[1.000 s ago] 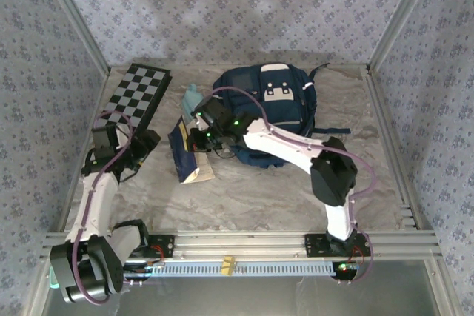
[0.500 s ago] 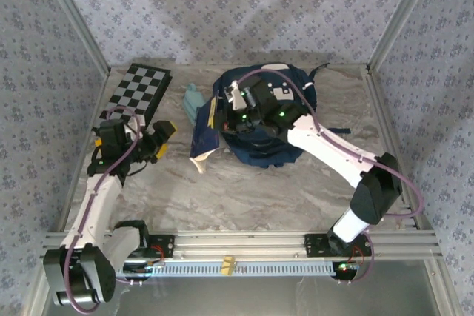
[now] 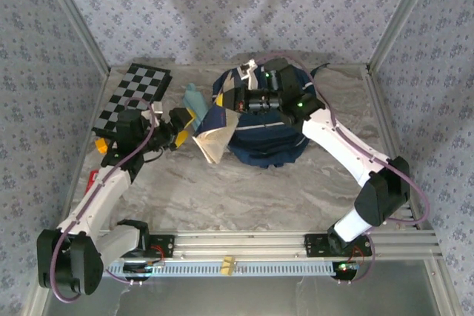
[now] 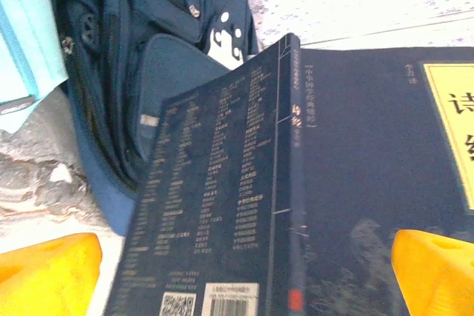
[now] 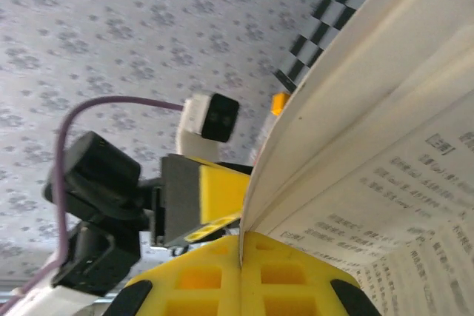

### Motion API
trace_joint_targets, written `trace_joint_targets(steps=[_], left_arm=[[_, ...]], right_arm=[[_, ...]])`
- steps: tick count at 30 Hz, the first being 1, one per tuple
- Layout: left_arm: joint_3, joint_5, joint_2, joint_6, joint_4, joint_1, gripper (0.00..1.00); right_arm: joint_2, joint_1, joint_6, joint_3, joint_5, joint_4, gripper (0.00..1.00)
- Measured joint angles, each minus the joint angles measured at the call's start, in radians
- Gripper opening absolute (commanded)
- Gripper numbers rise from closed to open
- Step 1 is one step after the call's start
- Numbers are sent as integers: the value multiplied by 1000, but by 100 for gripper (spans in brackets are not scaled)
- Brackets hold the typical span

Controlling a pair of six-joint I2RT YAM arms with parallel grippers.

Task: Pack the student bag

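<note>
Looking down from above, I find the student bag (image 3: 270,146) at the far middle of the table (image 3: 244,190), directly under my right gripper (image 3: 235,98), the nearer arm; that claw is clenched on a dark blue book (image 3: 215,127), which hangs splayed past the bag's left edge; the left gripper (image 3: 184,127) gapes wide, facing the book's cover, grasping nothing.

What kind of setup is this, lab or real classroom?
Likely a lab test cell, not a classroom: aluminium-extrusion frame, patterned backdrop walls, marble-look tabletop.
</note>
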Motion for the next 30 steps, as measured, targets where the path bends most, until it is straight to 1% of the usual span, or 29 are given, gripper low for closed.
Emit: trace_joint_targets(steps=[5,11,14,17,21,23,25,28,30], left_arm=[[0,-25,5,-95,119,-43,100],[-4,-72,6,-204,266,-72,100],[-4,-109,6,-231,292,-87,99],[-4,-132,6,-248,305,-95,95],[-4,-151,15,-256,322,-114,92],[-3,-155,21,-249,298,-118,91],[2,-166,22,-220,237,-119,91],[39,-201,16,-142,78,-119,90],[76,-217,7,-76,-30,-119,88]], right_arm=[[11,-23,75,-16,-79,151,0],[45,-27,150,-66,-129,299,0],[64,-37,179,-111,-145,356,0],[70,-58,209,-164,-154,391,0],[100,-69,235,-177,-167,416,0],[108,-71,238,-177,-178,420,0],[109,-72,237,-177,-187,418,0],[109,-74,222,-177,-205,412,0],[109,-76,203,-174,-219,396,0]])
